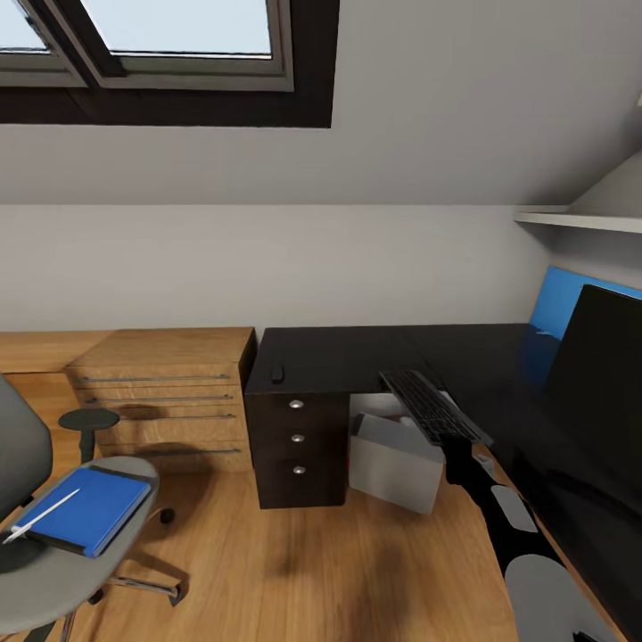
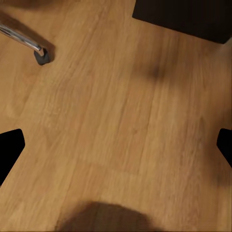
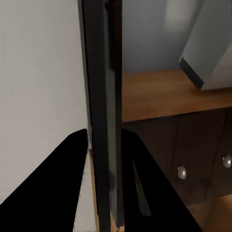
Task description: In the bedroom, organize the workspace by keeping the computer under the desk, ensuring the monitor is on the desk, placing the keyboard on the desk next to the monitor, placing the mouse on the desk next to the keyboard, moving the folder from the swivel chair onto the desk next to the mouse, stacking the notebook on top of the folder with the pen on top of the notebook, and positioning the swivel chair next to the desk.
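Gripped at one short end by the right gripper (image 3: 108, 159), whose dark fingers (image 3: 58, 183) are pinched on either side of its thin edge, the slim black keyboard (image 1: 432, 406) is held in the air just above the front edge of the glossy black tabletop (image 1: 357, 352), beside the monitor (image 1: 593, 383). It is judged light, stiff and smooth-sided, so a long board held at one end may be expected to droop or twist, and a hold nearer the middle would be steadier. The left gripper (image 2: 116, 145) is seen spread wide over bare wooden floor (image 2: 121, 96), holding nothing.
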Robot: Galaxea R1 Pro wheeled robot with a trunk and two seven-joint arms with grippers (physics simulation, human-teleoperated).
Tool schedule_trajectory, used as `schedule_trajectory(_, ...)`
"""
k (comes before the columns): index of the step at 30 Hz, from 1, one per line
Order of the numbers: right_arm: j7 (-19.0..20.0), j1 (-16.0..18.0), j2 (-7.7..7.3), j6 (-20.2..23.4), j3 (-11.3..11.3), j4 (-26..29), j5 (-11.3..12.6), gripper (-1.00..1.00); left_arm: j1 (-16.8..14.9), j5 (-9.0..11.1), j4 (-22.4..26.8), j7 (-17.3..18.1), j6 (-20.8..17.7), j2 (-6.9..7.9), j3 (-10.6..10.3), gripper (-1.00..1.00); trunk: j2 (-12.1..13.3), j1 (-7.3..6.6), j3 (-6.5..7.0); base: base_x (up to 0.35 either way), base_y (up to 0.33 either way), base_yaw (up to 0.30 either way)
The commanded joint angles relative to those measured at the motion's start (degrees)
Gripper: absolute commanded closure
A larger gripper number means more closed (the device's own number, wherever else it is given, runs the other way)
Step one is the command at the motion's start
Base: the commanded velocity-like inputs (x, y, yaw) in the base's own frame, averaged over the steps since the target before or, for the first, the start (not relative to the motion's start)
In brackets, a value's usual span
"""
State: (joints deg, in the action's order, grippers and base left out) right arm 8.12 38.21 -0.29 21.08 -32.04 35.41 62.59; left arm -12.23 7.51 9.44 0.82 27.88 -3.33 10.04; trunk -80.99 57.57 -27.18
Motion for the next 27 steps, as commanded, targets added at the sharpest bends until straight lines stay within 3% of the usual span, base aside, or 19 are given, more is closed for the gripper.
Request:
schedule_trajectory(1,0.1,0.0,0.01,0.4,-0.3,-0.1,-0.2,1.00,0.0,0.5,0.0,0.1,0.2,-0.01,-0.1,-1.00,0.0,0.03,-0.06,0.311,0.000,0.000)
schedule_trajectory(20,0.1,0.0,-0.06,0.4,-0.3,-0.2,0.7,1.00,0.0,0.5,0.0,0.1,0.2,-0.01,-0.1,-1.00,0.0,0.03,-0.06,0.290,-0.037,0.000)
schedule_trajectory(21,0.1,0.0,-0.06,0.4,-0.3,-0.2,-3.4,1.00,0.0,0.5,0.0,0.1,0.2,-0.01,-0.1,-1.00,0.0,0.03,-0.06,0.138,-0.062,0.000)
schedule_trajectory(27,0.1,0.0,-0.06,0.4,-0.3,-0.2,-3.4,1.00,0.0,0.5,0.0,0.1,0.2,-0.01,-0.1,-1.00,0.0,0.03,-0.06,0.077,-0.019,0.000)
